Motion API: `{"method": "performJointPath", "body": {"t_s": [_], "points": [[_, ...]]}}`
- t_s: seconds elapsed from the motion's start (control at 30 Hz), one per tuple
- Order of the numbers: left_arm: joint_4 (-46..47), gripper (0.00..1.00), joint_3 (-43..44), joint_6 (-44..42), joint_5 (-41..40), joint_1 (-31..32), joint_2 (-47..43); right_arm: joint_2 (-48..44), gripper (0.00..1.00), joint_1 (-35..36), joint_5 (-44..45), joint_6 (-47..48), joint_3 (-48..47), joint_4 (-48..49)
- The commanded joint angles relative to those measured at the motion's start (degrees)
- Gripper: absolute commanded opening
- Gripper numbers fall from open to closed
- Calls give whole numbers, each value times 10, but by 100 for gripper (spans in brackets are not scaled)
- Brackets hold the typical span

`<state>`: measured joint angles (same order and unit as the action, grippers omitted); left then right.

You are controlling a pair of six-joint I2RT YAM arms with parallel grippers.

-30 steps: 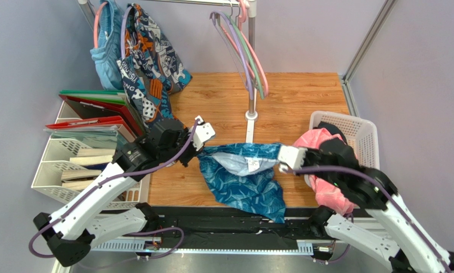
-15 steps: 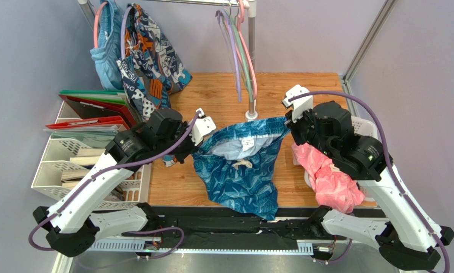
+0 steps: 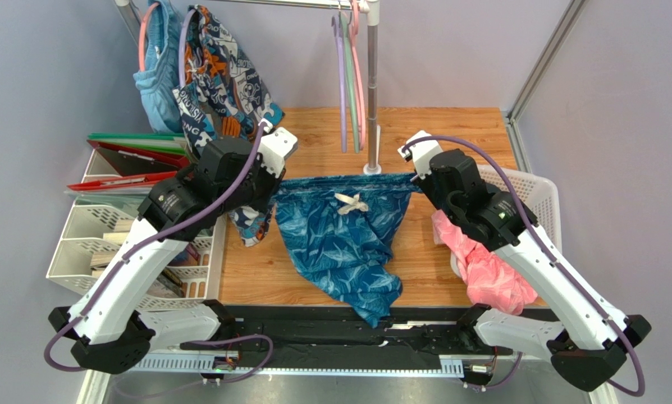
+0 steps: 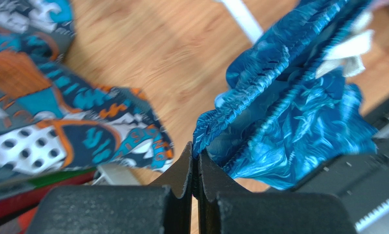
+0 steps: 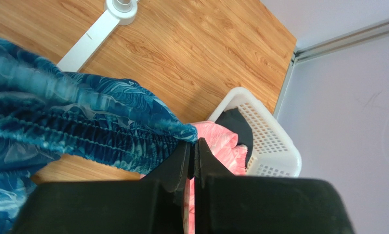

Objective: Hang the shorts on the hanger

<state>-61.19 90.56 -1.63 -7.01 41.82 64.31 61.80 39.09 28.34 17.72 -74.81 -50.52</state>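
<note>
Wooden bench [image 3: 449,135], grey-lilac walls [image 3: 52,67], white basket [image 3: 529,181] right, file trays [image 3: 82,244] left. Left fingers [image 4: 184,170], right fingers [image 5: 181,163] each pinched on shorts [image 3: 339,244] waistband, stretched between.

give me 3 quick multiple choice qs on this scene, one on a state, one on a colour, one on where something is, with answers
1. How are the dark blue-teal leafy-print shorts held?
A) waistband stretched between the left gripper and the right gripper, both shut on it
B) lying flat, untouched
C) by the left gripper alone

2. What colour is the cloth spilling from the white plastic basket?
A) yellow
B) green
C) pink

3. Where is the thin lavender-purple plastic hanger?
A) in the basket
B) hanging beside the upright metal post
C) clamped in the right gripper

Answers: A, each wrist view shows jaws clamped on the elastic waistband; C, pink folds drape over the basket's rim; B, the top view shows it dangling by the post.
</note>
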Motion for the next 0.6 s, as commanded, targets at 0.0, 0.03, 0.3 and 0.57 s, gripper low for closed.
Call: {"method": "performJointPath", "body": {"t_s": [0.0,0.03,0.3,0.57], "points": [[-22,0,9,-39,-115,-30,-30,-55,0,-23,2,128,-30,-23],[-25,0,21,-49,-80,-30,-30,-53,0,-23,-32,140,-55,-50],[-159,0,334,-94,123,-29,69,87,0,7,-100,227,-475,-236],[-228,0,329,-116,212,-29,50,84,0,129,-58,231,-457,-336]]}}
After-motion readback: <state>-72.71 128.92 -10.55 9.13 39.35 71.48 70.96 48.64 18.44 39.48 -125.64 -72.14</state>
